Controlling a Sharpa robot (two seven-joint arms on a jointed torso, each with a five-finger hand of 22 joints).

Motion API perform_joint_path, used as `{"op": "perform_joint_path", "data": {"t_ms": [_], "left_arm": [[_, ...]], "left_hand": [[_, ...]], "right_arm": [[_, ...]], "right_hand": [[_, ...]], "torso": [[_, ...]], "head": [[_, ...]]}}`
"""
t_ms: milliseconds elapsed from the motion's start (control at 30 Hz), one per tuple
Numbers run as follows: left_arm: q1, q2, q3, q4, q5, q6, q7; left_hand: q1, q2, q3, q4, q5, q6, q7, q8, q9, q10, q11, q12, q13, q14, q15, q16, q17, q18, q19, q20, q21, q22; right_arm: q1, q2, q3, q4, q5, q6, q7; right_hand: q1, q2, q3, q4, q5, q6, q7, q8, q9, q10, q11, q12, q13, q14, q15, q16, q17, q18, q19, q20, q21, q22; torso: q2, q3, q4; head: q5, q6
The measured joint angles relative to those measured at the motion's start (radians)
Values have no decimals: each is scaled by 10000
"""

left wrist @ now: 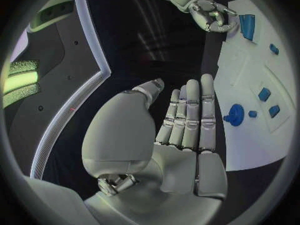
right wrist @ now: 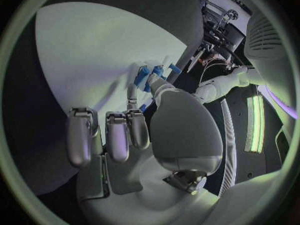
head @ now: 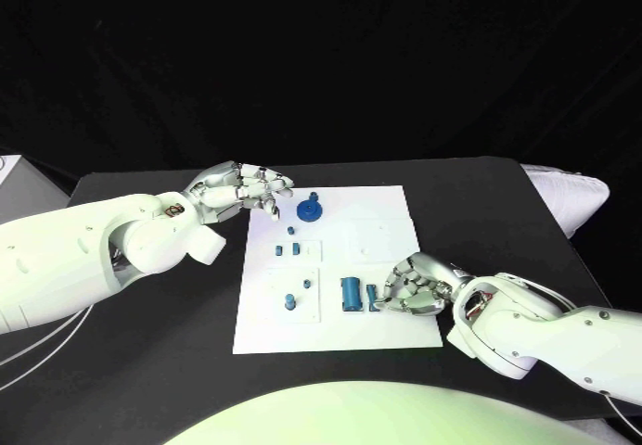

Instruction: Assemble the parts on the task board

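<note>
white board at mid counter with small blue parts along its left half; right robot hand pinches a blue part at the near right, left robot hand released at the far-left corner; a loose pinch risks dropping or misseating the part.

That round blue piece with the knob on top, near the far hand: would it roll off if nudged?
Probably not. The round blue piece seems to sit flat on the task board, so it would likely slide. It looks rigid and small, probably light.

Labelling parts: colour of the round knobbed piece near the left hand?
Blue; clearest in the head view.
</note>
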Motion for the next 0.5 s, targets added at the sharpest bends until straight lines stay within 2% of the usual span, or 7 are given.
{"op": "perform_joint_path", "data": {"t_ms": [233,500], "left_arm": [[0,-5,0,1,-6,0,1],[0,-6,-1,2,-10,1,1]], "left_hand": [[0,0,0,0,0,0,0,0,0,0,0,0,0,0,0,0,0,0,0,0,0,0],[0,0,1,0,0,0,0,0,0,0,0,0,-1,0,0,0,0,0,0,0,0,0]], "right_arm": [[-23,87,3,-56,-76,134,-94],[-103,244,3,-336,-424,350,-244]], "right_hand": [[27,27,-36,36,0,0,0,0,0,0,0,0,0,0,0,0,0,1,0,0,0,-1],[130,130,-40,39,0,0,0,0,0,0,0,0,0,0,0,0,0,0,0,0,48,-2]], "torso": [[6,1,10],[7,3,10]], "head": [[-6,0],[-6,0]]}}
